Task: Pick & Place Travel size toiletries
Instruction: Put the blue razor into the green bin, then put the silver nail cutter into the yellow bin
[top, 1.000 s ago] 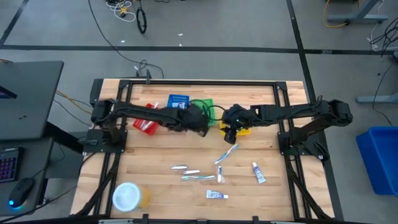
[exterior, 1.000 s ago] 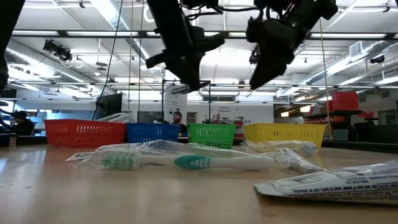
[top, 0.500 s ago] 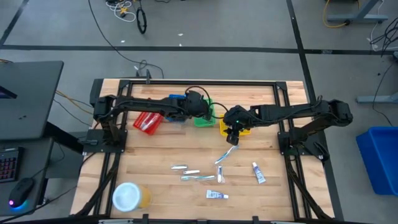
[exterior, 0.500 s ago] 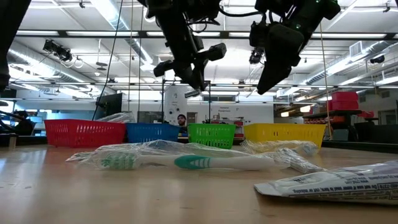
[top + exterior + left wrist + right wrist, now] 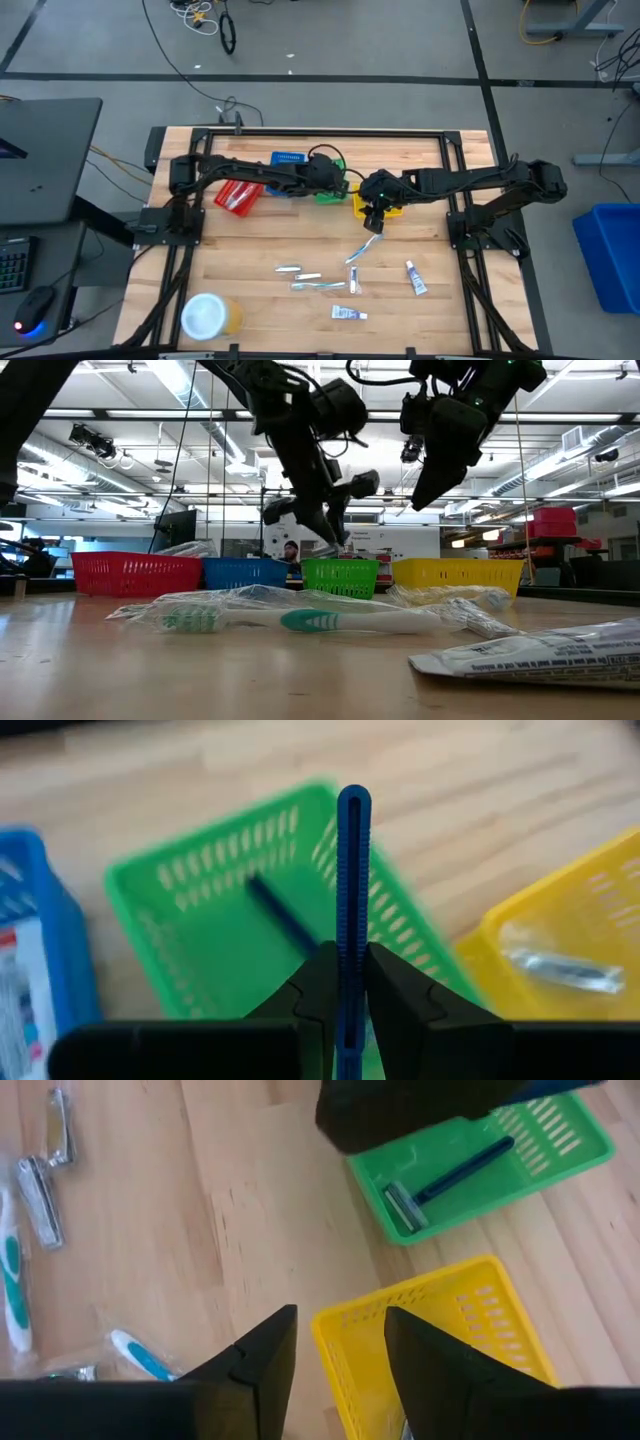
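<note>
My left gripper [image 5: 336, 181] hovers over the green bin [image 5: 235, 925], shut on a slim blue stick [image 5: 353, 870]. A dark blue razor [image 5: 450, 1175] lies inside that bin. My right gripper [image 5: 340, 1350] is open and empty, above the near edge of the yellow bin [image 5: 440, 1330]. A silvery packet [image 5: 560, 970] lies in the yellow bin. Wrapped toothbrushes [image 5: 365, 247], small tubes [image 5: 415, 278] and silvery pieces [image 5: 290, 269] lie flat on the near half of the table. My left gripper pinches the blue stick between its two fingers [image 5: 318, 982], near the stick's lower part [image 5: 353, 955]. The fingers lie along the stick, whose free end [image 5: 353, 800] reaches out past the fingertips. It is lifted clear, over the green bin.
A red bin [image 5: 238, 195] and a blue bin [image 5: 288, 160] stand in the row left of the green one. A big white-lidded yellow jar [image 5: 207, 316] lies at the near left corner. Bare wood shows between the bins and the scattered items.
My left gripper has carried the blue stick a short way across and down, over the green bin, staying shut on it. My right gripper has hardly moved.
</note>
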